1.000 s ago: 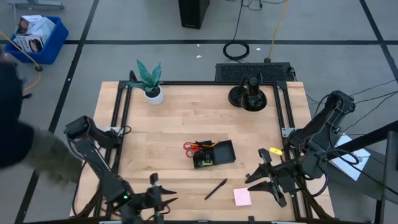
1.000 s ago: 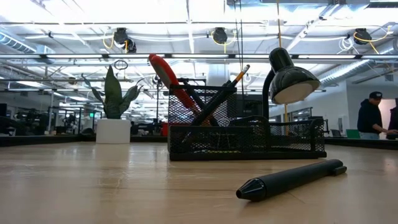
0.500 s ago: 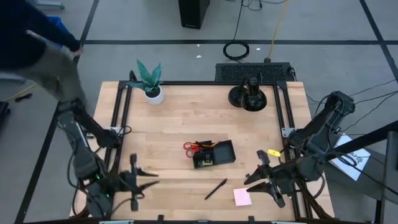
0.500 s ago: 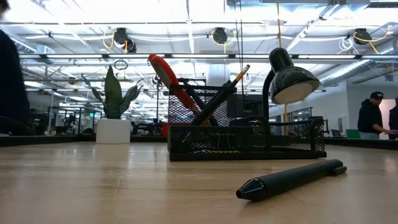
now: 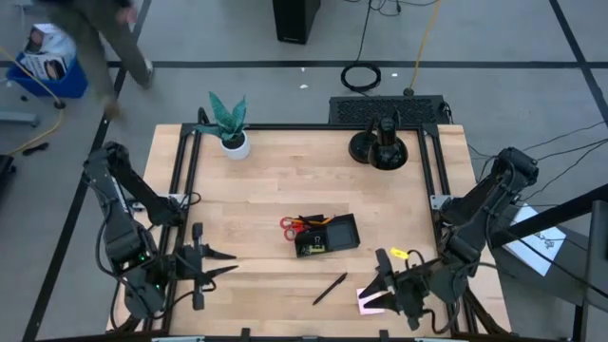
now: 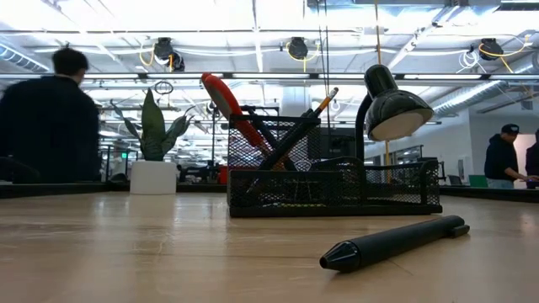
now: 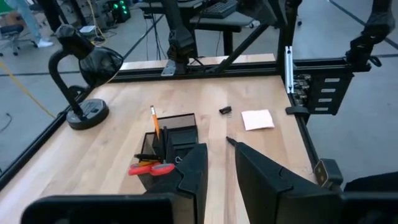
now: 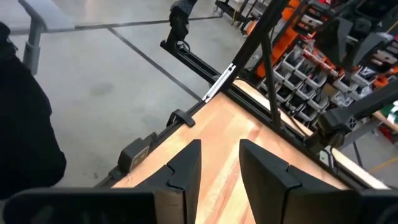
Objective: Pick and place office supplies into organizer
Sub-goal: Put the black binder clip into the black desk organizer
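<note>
With both tools slightly spread and empty, the right tool is too high to nudge the sticky-note pad off the table.

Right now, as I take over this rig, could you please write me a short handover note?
Left gripper: open, empty, over the table's left front.
Right gripper: open, empty, well above the pink sticky-note pad at the right front.
Organizer: mid-table, already holding the red-handled scissors and an orange pencil.
Left to do: a black pen lying in front of the organizer, the pad, and a small black piece near the pad.
</note>
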Controlling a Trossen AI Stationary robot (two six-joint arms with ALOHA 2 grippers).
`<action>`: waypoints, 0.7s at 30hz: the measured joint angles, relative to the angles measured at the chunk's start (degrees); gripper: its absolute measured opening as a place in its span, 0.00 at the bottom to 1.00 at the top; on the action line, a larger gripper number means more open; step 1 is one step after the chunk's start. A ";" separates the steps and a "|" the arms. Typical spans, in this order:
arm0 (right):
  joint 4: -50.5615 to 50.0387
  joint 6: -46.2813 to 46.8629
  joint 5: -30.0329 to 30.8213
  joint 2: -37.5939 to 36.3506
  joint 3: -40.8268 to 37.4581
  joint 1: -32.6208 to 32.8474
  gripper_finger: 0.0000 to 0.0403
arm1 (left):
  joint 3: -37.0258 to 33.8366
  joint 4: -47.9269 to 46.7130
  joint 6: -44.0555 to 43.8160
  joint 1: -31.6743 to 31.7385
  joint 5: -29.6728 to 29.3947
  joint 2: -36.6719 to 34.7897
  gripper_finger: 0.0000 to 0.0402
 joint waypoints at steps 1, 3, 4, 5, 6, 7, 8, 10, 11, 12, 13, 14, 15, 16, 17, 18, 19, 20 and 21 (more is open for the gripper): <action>0.02 0.76 0.01 -0.04 0.01 0.00 0.25 | 0.00 0.00 -0.04 0.00 0.02 0.00 0.22; 0.02 1.22 0.05 -0.04 0.01 0.00 0.25 | 0.00 0.02 -0.65 0.00 0.00 0.00 0.22; -0.01 1.22 0.05 -0.04 0.01 0.00 0.25 | 0.00 0.02 -1.09 0.00 0.02 0.00 0.22; -0.01 1.22 0.05 -0.04 0.01 0.00 0.25 | 0.00 0.02 -1.75 0.00 0.02 0.03 0.22; 0.02 1.36 0.07 -0.04 0.01 0.00 0.25 | 0.00 0.08 -2.50 0.01 0.02 0.22 0.22; 0.00 1.74 0.07 -0.04 0.01 0.00 0.25 | 0.00 0.18 -3.17 0.11 0.03 0.50 0.22; -0.19 2.27 0.07 -0.04 0.01 0.00 0.25 | 0.00 0.24 -3.84 0.32 0.07 0.96 0.22; -1.19 3.04 0.11 -0.04 0.01 0.00 0.25 | 0.00 0.29 -5.25 0.76 1.44 1.99 0.22; -1.62 3.40 0.14 -0.04 0.01 0.00 0.25 | 0.00 0.56 -5.75 1.02 2.59 2.41 0.22; -2.14 3.96 0.14 -0.04 0.01 0.00 0.25 | 0.00 1.00 -6.27 1.28 3.57 2.86 0.22; -2.69 4.57 0.15 -0.04 0.01 0.00 0.25 | 0.00 1.58 -6.47 1.58 4.07 3.39 0.22; -3.05 5.42 0.14 -0.04 0.01 0.00 0.25 | 0.00 2.56 -6.52 1.95 4.49 4.06 0.22; -3.39 6.43 0.14 -0.04 0.01 0.02 0.25 | 0.00 3.63 -6.43 2.22 4.59 4.82 0.22; -3.90 7.50 0.14 -0.04 0.01 0.01 0.25 | 0.00 4.72 -6.18 2.45 4.68 5.56 0.22; -4.44 8.60 0.14 -0.04 0.01 0.01 0.25 | -0.02 6.00 -5.55 2.66 4.88 6.20 0.22; -4.96 9.79 0.15 -0.05 0.01 0.02 0.25 | -0.02 7.29 -4.60 2.98 5.48 6.82 0.22; -5.79 11.12 0.14 -0.06 0.01 0.02 0.25 | 0.00 8.40 -3.44 3.38 6.69 7.31 0.22; -6.77 12.58 0.16 -0.06 0.01 0.02 0.25 | -0.02 9.25 -2.37 3.71 7.90 7.86 0.22; -7.79 14.36 0.14 -0.06 0.01 0.02 0.25 | 0.00 10.00 -1.74 3.97 8.86 8.41 0.22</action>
